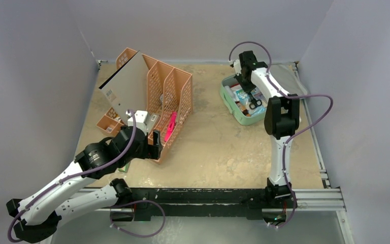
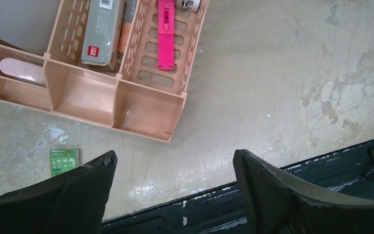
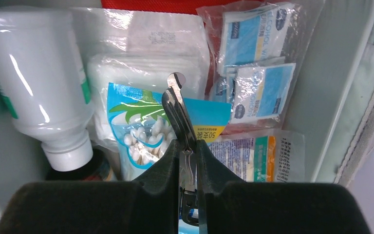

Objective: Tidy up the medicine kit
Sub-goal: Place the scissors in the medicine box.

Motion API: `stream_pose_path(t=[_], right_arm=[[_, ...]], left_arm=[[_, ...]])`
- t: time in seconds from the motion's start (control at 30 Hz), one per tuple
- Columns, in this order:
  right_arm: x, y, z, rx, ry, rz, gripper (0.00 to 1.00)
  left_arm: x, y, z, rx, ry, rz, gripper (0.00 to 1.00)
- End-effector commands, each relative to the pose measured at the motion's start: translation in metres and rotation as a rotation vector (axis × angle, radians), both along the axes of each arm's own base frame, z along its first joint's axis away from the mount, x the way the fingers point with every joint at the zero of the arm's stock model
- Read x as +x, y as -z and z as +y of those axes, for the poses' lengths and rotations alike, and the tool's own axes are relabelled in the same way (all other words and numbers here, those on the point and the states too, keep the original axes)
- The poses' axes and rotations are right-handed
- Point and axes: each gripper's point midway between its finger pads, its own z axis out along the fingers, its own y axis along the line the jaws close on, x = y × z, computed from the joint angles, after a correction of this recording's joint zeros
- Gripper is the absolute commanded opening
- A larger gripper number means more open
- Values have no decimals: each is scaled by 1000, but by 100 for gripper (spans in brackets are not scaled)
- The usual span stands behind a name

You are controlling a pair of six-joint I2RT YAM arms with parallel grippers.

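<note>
Left arm (image 1: 71, 175) sits low, elbow folded back by its base, forearm reaching forward. The left gripper (image 2: 173, 161) is spread wide, its fingers (image 2: 85, 195) well apart with nothing between them. The right arm (image 1: 280, 117) stands tall, bends at the elbow and stretches away, wrist tipped down. The right gripper (image 3: 187, 146) is pinched tight on the scissors (image 3: 177, 105). Blades poke out ahead of the fingertips, and what looks like the black handle end sits back toward the palm.
</note>
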Motion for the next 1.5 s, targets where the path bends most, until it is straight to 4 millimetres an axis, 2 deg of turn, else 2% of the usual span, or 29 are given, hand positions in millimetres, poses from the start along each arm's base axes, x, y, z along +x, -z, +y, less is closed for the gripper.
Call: stream_pose_path(t=[0.0,0.17,0.27,0.53,0.67,0.8,0.93,1.07,1.27,1.47], right_arm=[[4,-8,-9,-18,-29,-34,0],[4,6,-18,-67,-26,-7,0],[7,-4,-17,-62,-31,-22,0],[12,-52,-17,-58,-68,-97,0],[14,-56,-18,5,-102,-119,0],[19,-42,-27,-15,-98,-88,2],[25,-28,-30,-17,-111,-71,8],[32,-26,-35,-31,-90,-74,18],[34,-50,-34,-6,-52,-135,41],[23,-87,-26,81,13,-193,46]], left_arm=[[4,-10,5,8,-24,-26,88],[2,-9,10,13,-35,-25,88],[1,-10,11,10,-36,-27,88],[3,-10,13,15,-42,-35,88],[4,-7,10,16,-47,-29,88],[8,-6,7,27,-52,-27,88],[12,-3,3,44,-53,-19,88],[16,0,2,63,-64,-11,88],[24,4,14,87,-209,-11,90],[27,6,23,102,-297,-9,93]])
